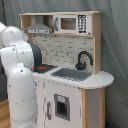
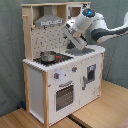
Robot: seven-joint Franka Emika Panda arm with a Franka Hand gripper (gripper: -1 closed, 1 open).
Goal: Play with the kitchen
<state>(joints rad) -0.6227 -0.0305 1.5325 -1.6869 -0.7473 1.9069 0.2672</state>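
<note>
The kitchen (image 1: 75, 95) is a child-size toy of white panels and light wood. In the first exterior view it shows a hood (image 1: 39, 30), a black faucet (image 1: 82, 60), a grey sink (image 1: 72, 74) and a red-ringed hob (image 1: 45, 68). In the second exterior view a small metal pot (image 2: 48, 56) stands on the hob, above the windowed oven door (image 2: 64, 95). My white arm (image 2: 92, 27) reaches in from the second exterior view's right, over the counter. My gripper (image 2: 70, 46) hangs low before the pegboard back, well to the right of the pot. In the first exterior view the arm's own body (image 1: 20, 75) hides it.
A microwave (image 1: 70, 23) sits in the kitchen's upper shelf. The kitchen stands on a wooden tabletop (image 2: 107, 107) before a grey curtain (image 1: 115, 50). The arm's bulky base fills the first exterior view's left.
</note>
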